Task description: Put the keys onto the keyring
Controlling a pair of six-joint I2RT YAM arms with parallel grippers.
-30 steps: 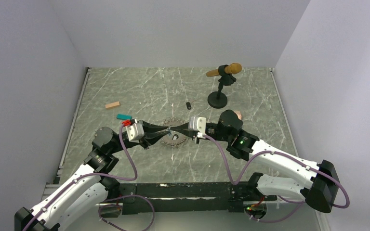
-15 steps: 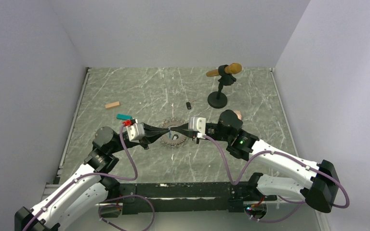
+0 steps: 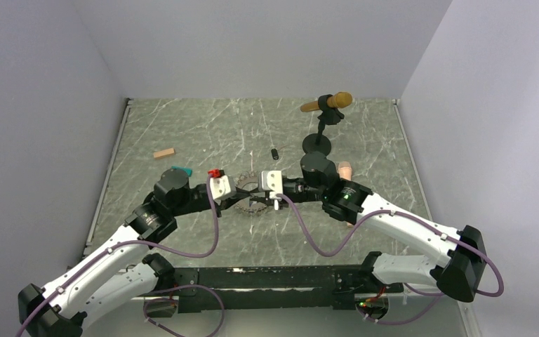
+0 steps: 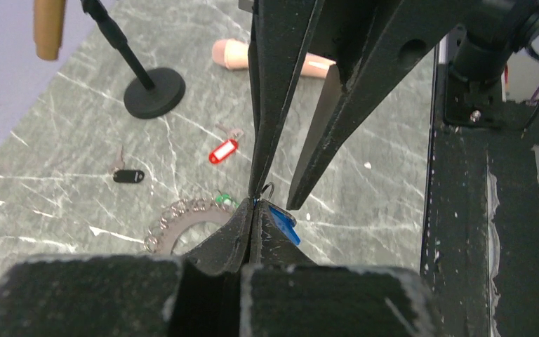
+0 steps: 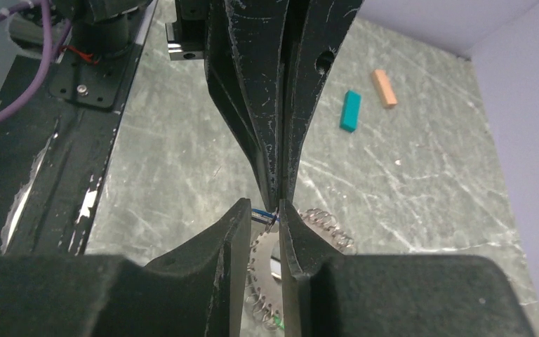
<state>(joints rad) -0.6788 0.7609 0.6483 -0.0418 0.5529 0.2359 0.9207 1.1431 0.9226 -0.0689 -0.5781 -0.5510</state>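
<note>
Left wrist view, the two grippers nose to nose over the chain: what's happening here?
The left gripper is shut on the blue-tagged key, holding it above the table. The right gripper is open, its fingers straddling the key's small wire ring at the left fingertips. The keyring chain lies on the table below, the green-tagged key right beside it and the red-tagged key loose farther off. Whether the green one is threaded on, I cannot tell.

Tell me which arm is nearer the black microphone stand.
Right. The right arm has its wrist just in front of the microphone stand; the left arm is off to the left, beyond the keyring.
</note>
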